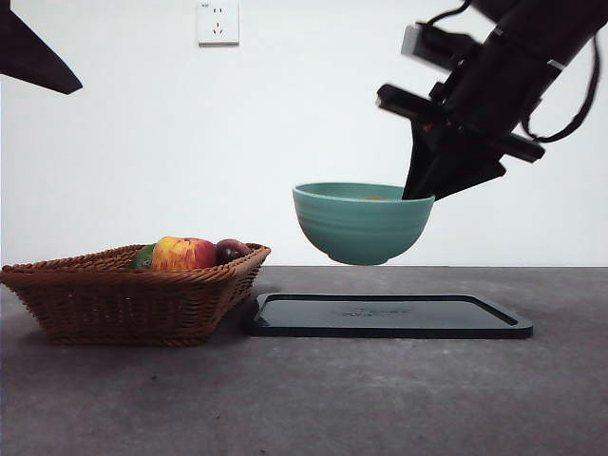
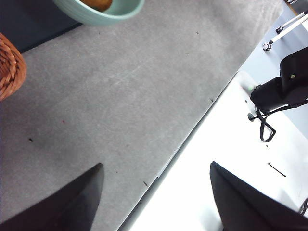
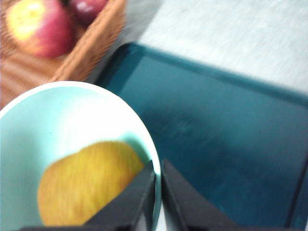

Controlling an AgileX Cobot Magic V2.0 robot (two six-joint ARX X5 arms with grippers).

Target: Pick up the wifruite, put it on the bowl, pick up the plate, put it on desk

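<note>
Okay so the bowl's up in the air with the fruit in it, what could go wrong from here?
1. The right gripper pinches only the rim of the bowl, which hangs above the dark tray. That thin one-sided hold might slip or let the bowl tilt.
2. The wifruite lies loose inside, so a tilt may roll it out.
3. The wicker basket stands close beside the tray; a sideways swing could knock it.

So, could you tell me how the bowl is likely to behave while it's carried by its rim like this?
The bowl hangs clear above the tray, pinched at one rim point by the right gripper, so it may tilt. It looks ceramic: probably stiff, breakable if dropped. The fruit inside could roll and shift the weight.
</note>
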